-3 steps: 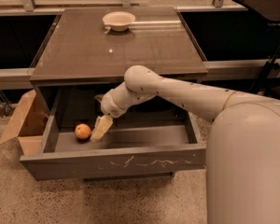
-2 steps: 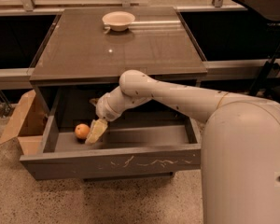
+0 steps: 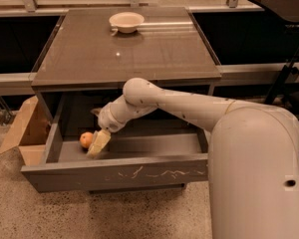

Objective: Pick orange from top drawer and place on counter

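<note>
The orange [image 3: 85, 139] lies on the grey floor at the left end of the open top drawer [image 3: 119, 175]. My gripper [image 3: 97, 144] reaches down into the drawer, its pale fingertips right beside the orange on its right, touching or nearly touching it. The counter [image 3: 129, 51] is the glossy dark brown top of the cabinet above the drawer.
A pale cream bowl [image 3: 126, 21] sits at the back of the counter. A brown cardboard box [image 3: 25, 131] stands on the floor left of the drawer. A dark stand [image 3: 289, 49] is at the right. My white arm spans the drawer's right half.
My gripper has moved left and down inside the drawer, closing on the orange. The orange has stayed in place.
</note>
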Controlling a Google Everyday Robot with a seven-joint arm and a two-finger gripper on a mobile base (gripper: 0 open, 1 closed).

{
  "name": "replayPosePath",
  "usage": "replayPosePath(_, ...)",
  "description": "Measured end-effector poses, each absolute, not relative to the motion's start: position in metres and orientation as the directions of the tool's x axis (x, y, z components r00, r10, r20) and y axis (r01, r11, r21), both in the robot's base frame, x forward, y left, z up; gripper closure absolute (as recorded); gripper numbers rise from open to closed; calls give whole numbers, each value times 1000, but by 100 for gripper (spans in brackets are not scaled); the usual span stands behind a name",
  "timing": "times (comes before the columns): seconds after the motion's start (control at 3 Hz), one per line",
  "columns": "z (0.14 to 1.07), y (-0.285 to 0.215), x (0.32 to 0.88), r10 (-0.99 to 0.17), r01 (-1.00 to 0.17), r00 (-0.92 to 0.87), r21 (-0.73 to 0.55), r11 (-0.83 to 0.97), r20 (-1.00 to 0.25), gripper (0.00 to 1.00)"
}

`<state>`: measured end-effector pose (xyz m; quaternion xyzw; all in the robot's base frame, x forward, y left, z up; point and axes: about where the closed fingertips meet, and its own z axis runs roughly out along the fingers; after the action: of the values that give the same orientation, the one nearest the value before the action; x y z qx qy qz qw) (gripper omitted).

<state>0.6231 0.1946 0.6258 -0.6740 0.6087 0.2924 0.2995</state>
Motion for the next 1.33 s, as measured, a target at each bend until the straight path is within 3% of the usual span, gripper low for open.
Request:
replayPosePath(0.33, 621, 200, 622, -638, -995, 87, -39, -88, -765, 17)
replayPosePath(0.67, 622, 201, 621, -634, -995, 87, -38, -90, -769, 48)
replayPosePath(1.0, 623, 201, 620, -623, -995, 88, -36, -95, -777, 71)
replayPosePath(1.33, 654, 192, 620, -539, -993, 112, -68, -100, -835, 94)
